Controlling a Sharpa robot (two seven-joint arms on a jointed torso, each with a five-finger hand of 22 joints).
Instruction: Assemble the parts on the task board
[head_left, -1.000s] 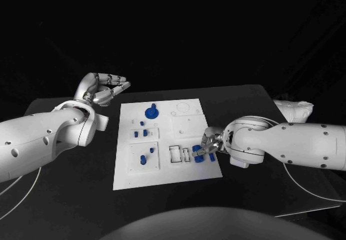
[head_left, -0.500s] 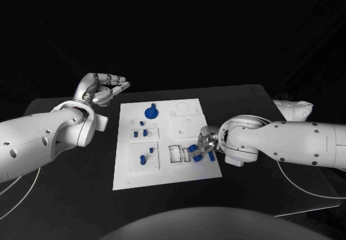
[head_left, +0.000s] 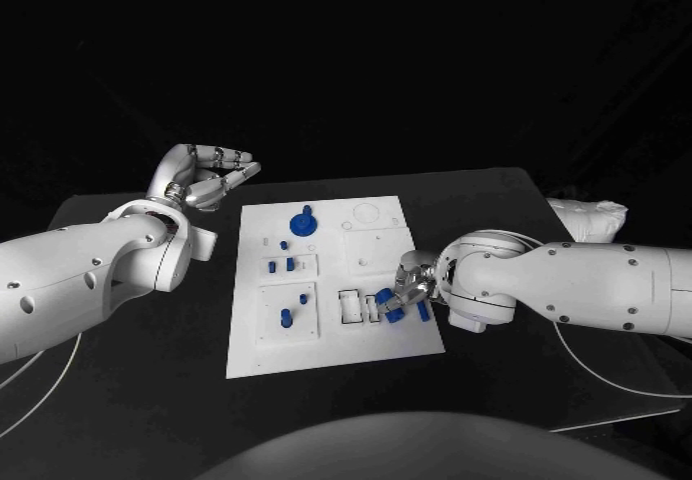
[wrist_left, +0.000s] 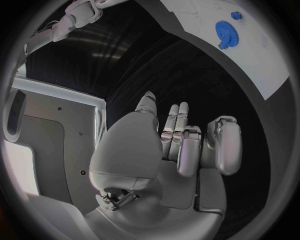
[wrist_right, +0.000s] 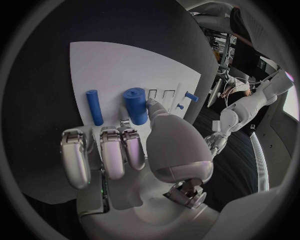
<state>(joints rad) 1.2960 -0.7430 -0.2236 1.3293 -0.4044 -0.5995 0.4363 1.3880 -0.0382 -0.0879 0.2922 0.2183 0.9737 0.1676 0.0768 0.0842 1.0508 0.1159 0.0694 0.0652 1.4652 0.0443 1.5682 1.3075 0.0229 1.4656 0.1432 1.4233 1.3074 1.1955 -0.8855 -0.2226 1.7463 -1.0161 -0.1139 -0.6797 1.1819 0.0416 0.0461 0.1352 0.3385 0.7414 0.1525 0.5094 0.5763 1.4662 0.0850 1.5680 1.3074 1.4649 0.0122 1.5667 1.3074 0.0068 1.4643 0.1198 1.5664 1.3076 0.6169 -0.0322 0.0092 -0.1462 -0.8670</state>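
R hand (head_left: 408, 288) working at the task board's (head_left: 378, 345) near-right corner; L hand (head_left: 206, 177) idling off the board.

You're seeing the R hand pinching a fat blue cylinder (wrist_right: 135, 105) betw. thumb and a finger in the right wrist view, other fingers curled. A thinner blue peg (wrist_right: 94, 107) is lying flat just beside it, untouched. From the head cam the R arm is covering only part of that hand, but contact w/ the board can't be judged. L hand is hovering past the board's far-left corner, fingers curled in, holding nothing; blue gear (wrist_left: 226, 30) is sitting well beyond its fingertips.
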